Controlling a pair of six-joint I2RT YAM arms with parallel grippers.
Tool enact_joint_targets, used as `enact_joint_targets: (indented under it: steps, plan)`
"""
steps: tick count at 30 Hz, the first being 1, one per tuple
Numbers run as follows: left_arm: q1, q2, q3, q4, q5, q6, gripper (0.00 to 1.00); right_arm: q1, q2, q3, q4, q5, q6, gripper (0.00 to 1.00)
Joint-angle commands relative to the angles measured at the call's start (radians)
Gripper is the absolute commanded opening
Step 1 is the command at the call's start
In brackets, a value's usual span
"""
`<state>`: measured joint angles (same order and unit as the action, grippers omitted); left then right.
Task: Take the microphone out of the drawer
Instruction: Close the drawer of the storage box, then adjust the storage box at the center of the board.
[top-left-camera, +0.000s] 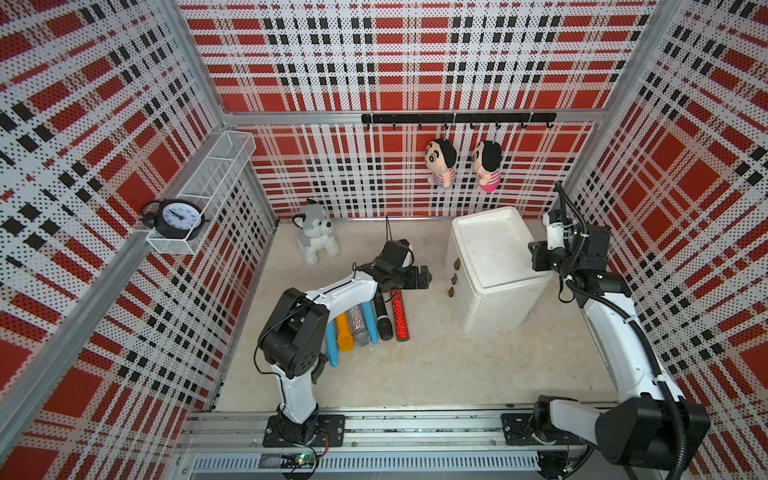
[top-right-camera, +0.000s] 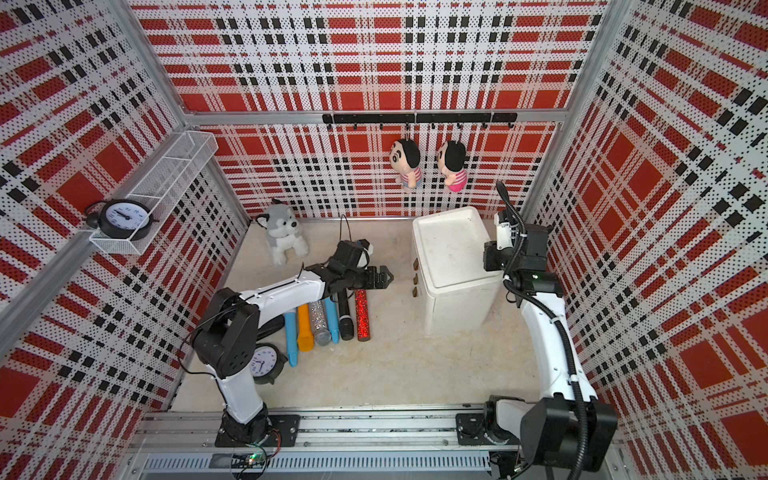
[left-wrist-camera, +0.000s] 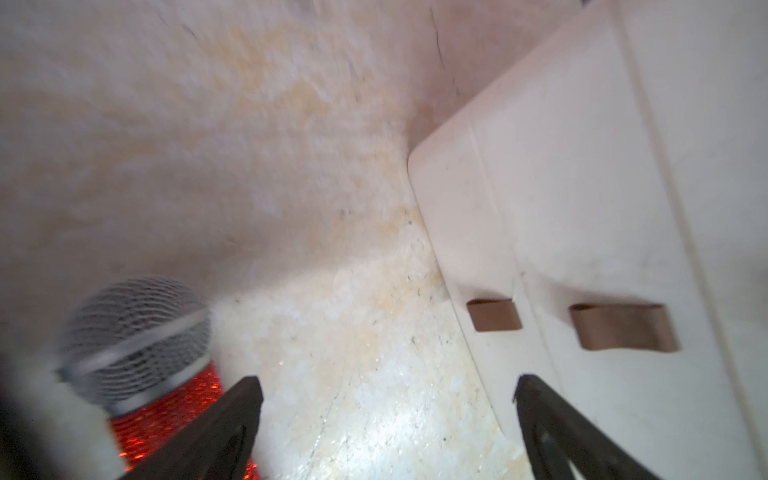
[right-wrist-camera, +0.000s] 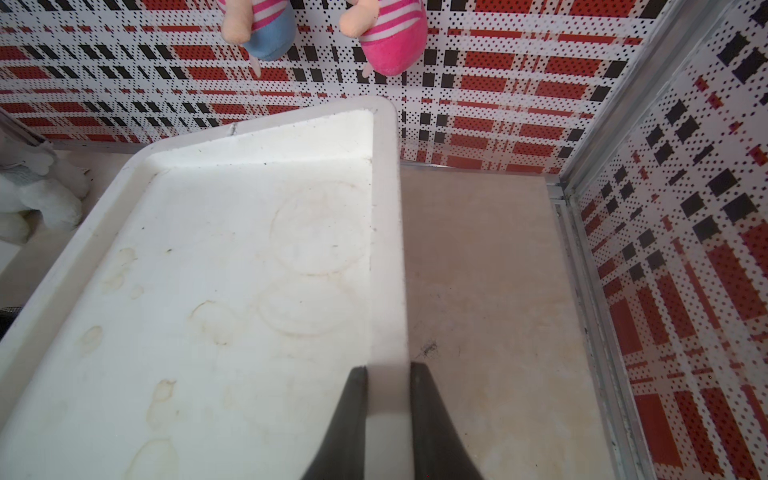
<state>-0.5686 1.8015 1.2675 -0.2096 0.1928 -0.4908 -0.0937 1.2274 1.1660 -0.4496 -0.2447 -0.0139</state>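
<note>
Mid-frame above the floor (top-left-camera: 415, 374), the open left gripper (top-left-camera: 427, 277) is facing the handles (top-left-camera: 454, 277) just right of it, while the right gripper (right-wrist-camera: 388, 370) is clamping the cabinet rim (right-wrist-camera: 386, 208).

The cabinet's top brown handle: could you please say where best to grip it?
Pinch the top brown handle itself, coming straight at the cabinet front from where the open left gripper is: the tab juts from that face, so jaws should straddle it.

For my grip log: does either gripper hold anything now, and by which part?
The right gripper is shut on the white drawer cabinet, its fingers pinching the raised top rim. The left gripper is open and holds nothing.
</note>
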Motion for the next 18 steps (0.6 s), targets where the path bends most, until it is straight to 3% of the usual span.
enact_joint_targets:
  steps: [1, 12, 14, 16, 18]
  plan:
    - [0.021, -0.078, -0.019, 0.001, -0.024, 0.013, 0.98, 0.034, 0.058, 0.011, 0.014, -0.115, 0.035, 0.00]
    - [0.077, -0.164, -0.060, -0.016, -0.106, 0.000, 0.98, 0.096, 0.116, 0.064, 0.007, -0.122, 0.038, 0.00]
    - [0.086, -0.168, -0.059, -0.023, -0.135, 0.005, 0.98, 0.099, 0.117, 0.070, 0.013, -0.140, 0.046, 0.19]
    - [0.099, -0.177, -0.061, -0.033, -0.166, 0.010, 0.98, 0.103, 0.118, 0.076, 0.017, -0.160, 0.046, 0.32]
    - [0.114, -0.184, -0.068, -0.034, -0.200, 0.012, 0.98, 0.104, 0.121, 0.082, 0.017, -0.174, 0.044, 0.80]
